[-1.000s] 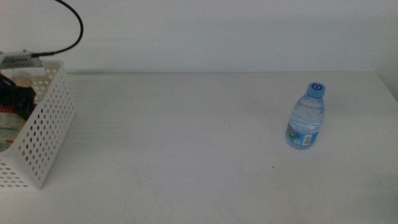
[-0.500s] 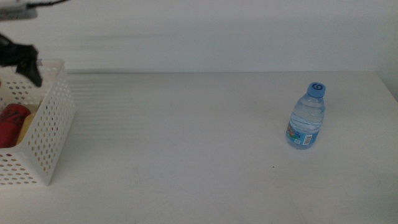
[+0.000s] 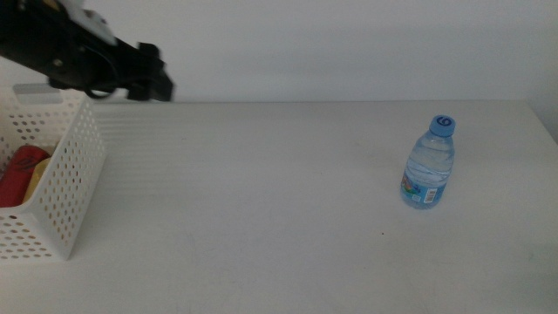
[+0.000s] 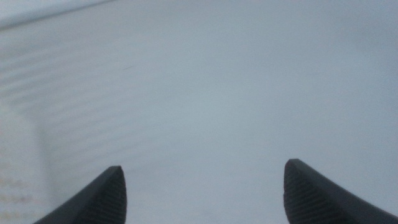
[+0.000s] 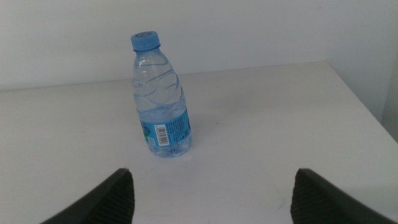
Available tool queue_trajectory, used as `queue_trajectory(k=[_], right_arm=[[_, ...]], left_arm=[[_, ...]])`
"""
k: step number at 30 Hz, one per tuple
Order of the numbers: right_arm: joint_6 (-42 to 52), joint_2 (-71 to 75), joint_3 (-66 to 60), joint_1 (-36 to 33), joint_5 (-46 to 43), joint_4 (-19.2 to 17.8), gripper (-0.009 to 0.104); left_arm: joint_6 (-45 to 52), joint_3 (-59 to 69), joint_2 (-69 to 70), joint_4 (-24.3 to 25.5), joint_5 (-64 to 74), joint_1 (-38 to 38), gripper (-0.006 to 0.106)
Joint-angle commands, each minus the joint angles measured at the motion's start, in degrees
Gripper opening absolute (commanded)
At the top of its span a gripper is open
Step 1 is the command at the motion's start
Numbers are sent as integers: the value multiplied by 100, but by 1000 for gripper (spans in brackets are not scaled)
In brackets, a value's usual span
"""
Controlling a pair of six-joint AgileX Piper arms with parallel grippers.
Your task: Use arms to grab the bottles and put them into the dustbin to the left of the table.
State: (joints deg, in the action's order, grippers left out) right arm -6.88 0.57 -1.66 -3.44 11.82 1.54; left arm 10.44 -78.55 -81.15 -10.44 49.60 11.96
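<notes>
hovering above the far rim of the white perforated plastic dustbin (image 3: 61, 179), the left claw (image 3: 157, 85) is holding nothing, its dark jaws spread wide over bare white table (image 3: 261, 201). inside the dustbin a red can (image 3: 19, 174) is lying beside something yellow. the clear water bottle with blue cap and label (image 3: 430, 163) is standing upright well apart from the dustbin, facing the right claw (image 5: 211, 193), whose jaws are also gaping wide and empty.
</notes>
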Motion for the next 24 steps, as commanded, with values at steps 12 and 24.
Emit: queue_trajectory(k=[12,24], right_arm=[[74,156,50,23,-427,-35,66],[74,156,50,23,-427,-35,66]], left_arm=[[584,1468,1755,-282,-1037,1719,78],[462,3292,4117,-129,-2008,2056,78]])
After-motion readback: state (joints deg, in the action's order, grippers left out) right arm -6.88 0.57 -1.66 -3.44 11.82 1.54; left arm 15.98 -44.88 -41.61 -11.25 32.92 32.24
